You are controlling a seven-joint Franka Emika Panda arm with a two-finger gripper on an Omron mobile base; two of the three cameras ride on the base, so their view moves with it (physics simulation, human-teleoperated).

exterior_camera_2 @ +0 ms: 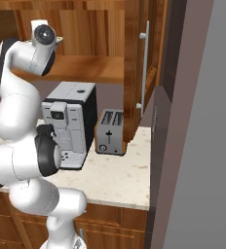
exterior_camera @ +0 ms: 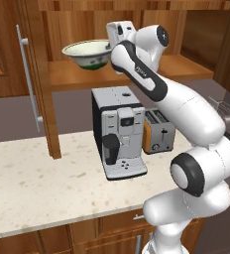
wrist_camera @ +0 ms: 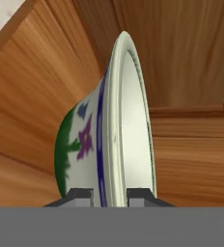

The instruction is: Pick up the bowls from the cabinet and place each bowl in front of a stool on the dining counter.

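**Cream bowl gripped at the cabinet shelf**

The end effector (wrist_camera: 110,195) is clenched on the rim of the cream-white bowl (exterior_camera: 88,53), one finger inside the wall and one outside. The bowl sits upright at the front left edge of the cabinet (exterior_camera: 47,89) shelf (exterior_camera: 137,74); whether it touches the plank cannot be told. Below, a coffee machine (exterior_camera: 118,131) and toaster (exterior_camera: 158,131) stand at the rear of the tabletop (exterior_camera: 32,188).

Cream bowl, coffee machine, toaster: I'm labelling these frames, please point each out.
cream bowl (exterior_camera: 88,51), left base view, outer wall.
coffee machine (exterior_camera: 118,133), left base view, front panel.
toaster (exterior_camera_2: 110,132), right base view, end face.
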